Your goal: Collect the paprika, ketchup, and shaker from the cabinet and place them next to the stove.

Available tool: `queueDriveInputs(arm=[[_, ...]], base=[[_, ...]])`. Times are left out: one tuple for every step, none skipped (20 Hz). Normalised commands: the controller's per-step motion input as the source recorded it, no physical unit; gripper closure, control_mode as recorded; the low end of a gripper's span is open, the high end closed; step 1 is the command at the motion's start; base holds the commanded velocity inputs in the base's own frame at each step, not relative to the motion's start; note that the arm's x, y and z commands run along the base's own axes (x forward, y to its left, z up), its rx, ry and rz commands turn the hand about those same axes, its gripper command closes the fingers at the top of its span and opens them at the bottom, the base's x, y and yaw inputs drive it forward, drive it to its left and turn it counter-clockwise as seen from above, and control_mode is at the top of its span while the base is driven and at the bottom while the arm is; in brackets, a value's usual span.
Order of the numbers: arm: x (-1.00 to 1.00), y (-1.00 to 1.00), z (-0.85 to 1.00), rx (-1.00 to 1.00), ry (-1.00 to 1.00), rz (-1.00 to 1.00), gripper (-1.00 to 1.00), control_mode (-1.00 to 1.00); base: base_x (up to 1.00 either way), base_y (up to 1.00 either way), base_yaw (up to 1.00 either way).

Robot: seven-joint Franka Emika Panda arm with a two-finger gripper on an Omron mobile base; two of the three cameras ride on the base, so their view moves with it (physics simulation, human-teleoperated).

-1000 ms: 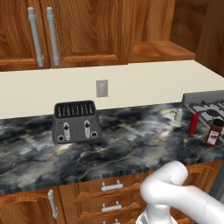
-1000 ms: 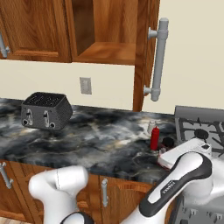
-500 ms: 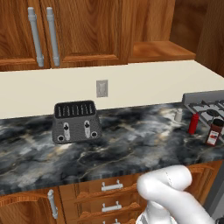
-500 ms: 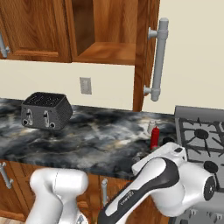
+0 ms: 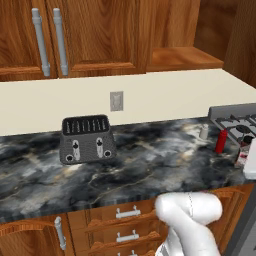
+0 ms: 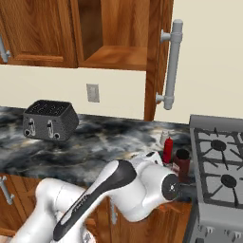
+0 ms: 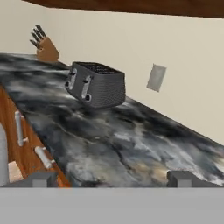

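Claw (image 7: 111,178) wide open, holding nothing, low over the bench (image 5: 150,165); paprika (image 6: 182,163), ketchup (image 6: 167,150), shaker (image 5: 204,132) stand on bench beside stove (image 6: 223,166).

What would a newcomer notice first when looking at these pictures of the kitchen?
The dark toaster stands at the back of the marbled black counter, below a wall outlet. Beside the stove, the ketchup, paprika and shaker cluster together on the counter.
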Motion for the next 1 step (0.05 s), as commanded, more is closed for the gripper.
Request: queueDriveInputs(arm=[[-0.02,0.99,-0.10,-0.10,0.00,0.00,-1.00,-1.00]], base=[[0.00,0.00,0.00]])
